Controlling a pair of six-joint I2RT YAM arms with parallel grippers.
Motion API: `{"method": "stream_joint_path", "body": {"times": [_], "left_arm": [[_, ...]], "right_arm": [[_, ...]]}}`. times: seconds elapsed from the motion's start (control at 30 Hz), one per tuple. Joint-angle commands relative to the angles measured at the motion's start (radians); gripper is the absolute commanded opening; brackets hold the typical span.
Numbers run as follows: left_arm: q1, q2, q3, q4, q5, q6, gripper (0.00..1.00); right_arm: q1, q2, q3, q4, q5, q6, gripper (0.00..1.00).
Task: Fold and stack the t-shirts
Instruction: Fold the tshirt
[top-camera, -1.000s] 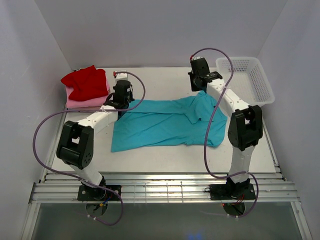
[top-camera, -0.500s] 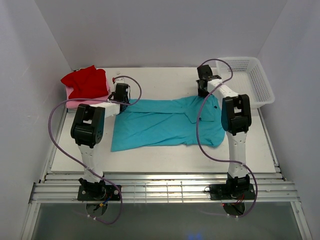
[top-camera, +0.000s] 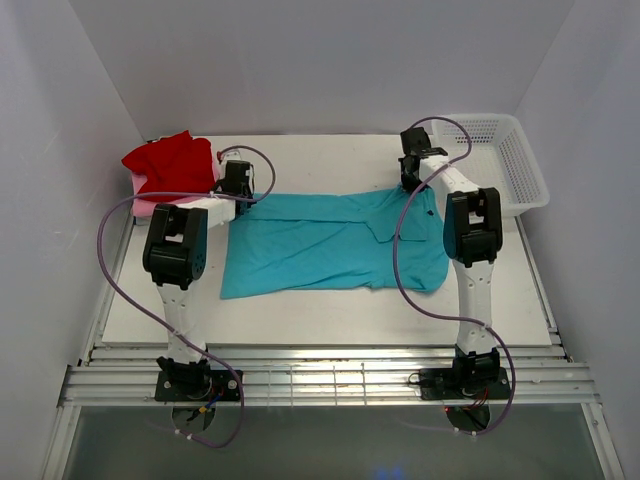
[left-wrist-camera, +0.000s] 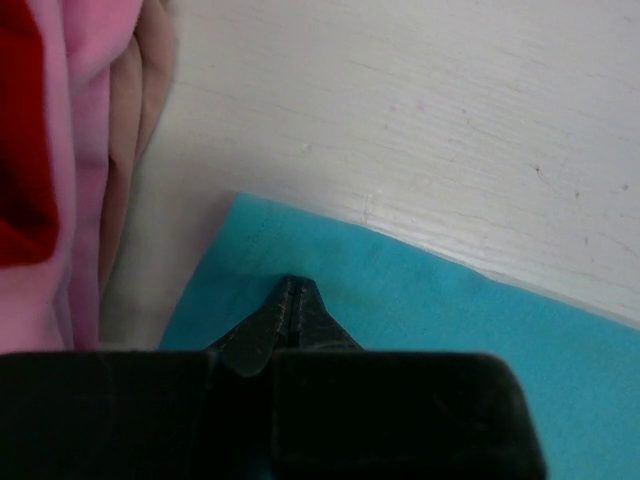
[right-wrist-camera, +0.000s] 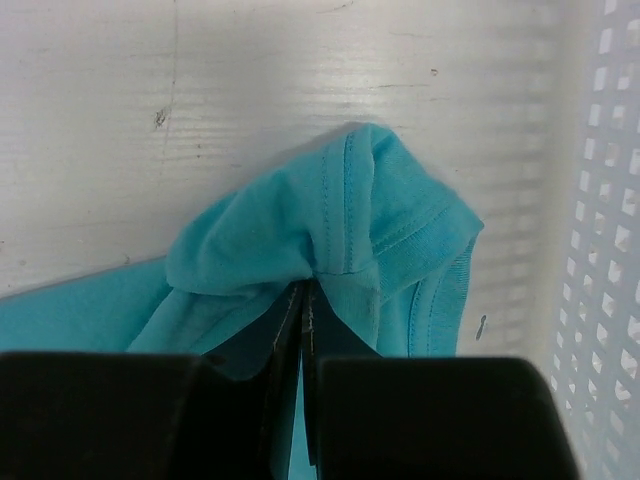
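While the teal t-shirt (top-camera: 320, 250) lies spread out in the middle of the white table (top-camera: 330, 160), we hold it at its far edge on both sides. Its collar end is on the right and its bottom end is on the left. Our left gripper (left-wrist-camera: 291, 300) is squeezed shut on the far left corner of the shirt, and the cloth around it lies flat. Our right gripper (right-wrist-camera: 303, 300) is squeezed shut on the far right corner, where the cloth bunches up in a little hump at its tips. The far edge of the shirt runs straight from one gripper to the other. Just beside the left gripper sits a pile of folded shirts: a red t-shirt (top-camera: 170, 163) on top, a pink t-shirt (top-camera: 150, 207) under it, and a beige t-shirt (left-wrist-camera: 150, 90) showing next to the pink. Near the right gripper stands a white basket (top-camera: 515, 165) with holes in its walls.
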Motion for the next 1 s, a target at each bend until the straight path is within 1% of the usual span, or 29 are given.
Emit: {"method": "stream_joint_path", "body": {"times": [0.0,0.1,0.2,0.3,0.53,0.63,0.7,0.77,0.8,0.87,0.9,0.93,0.97], "left_arm": [[0.049,0.035,0.032,-0.111,0.04,-0.026,0.0],[0.078,0.063,0.06,-0.139,0.076,-0.034,0.0],[0.092,0.081,0.08,-0.146,0.12,-0.035,0.0],[0.092,0.102,0.116,-0.151,0.159,-0.032,0.0],[0.092,0.155,0.195,-0.175,0.215,-0.032,0.0],[0.092,0.162,0.205,-0.168,0.243,-0.032,0.0],[0.092,0.164,0.213,-0.151,0.261,-0.025,0.0],[0.089,0.149,0.21,-0.123,0.291,-0.006,0.0],[0.087,0.136,0.201,-0.078,0.297,0.0,0.0],[0.081,0.077,0.161,-0.016,0.304,0.014,0.0],[0.077,0.052,0.144,0.055,0.303,0.031,0.0],[0.071,0.023,0.126,0.087,0.295,0.04,0.0],[0.063,-0.046,0.082,0.123,0.266,0.051,0.07]], "right_arm": [[-0.018,0.083,0.029,-0.094,-0.017,0.029,0.08],[-0.035,0.101,0.027,-0.12,0.0,0.043,0.08],[-0.058,0.092,-0.011,-0.12,0.022,0.061,0.08],[-0.077,0.074,-0.043,-0.128,0.029,0.078,0.08],[-0.086,0.012,-0.097,-0.139,0.117,0.12,0.08],[-0.087,0.018,-0.07,-0.134,0.1,0.126,0.08],[-0.086,0.023,-0.048,-0.122,0.057,0.12,0.08],[-0.084,0.011,-0.06,-0.049,0.016,0.086,0.08],[-0.086,-0.021,-0.074,-0.012,-0.025,0.072,0.08],[-0.084,-0.075,-0.166,0.088,-0.066,0.025,0.08],[-0.084,-0.148,-0.204,0.185,-0.081,0.011,0.09],[-0.084,-0.193,-0.243,0.227,-0.083,0.0,0.16],[-0.081,-0.239,-0.331,0.272,-0.078,-0.021,0.18]]}}
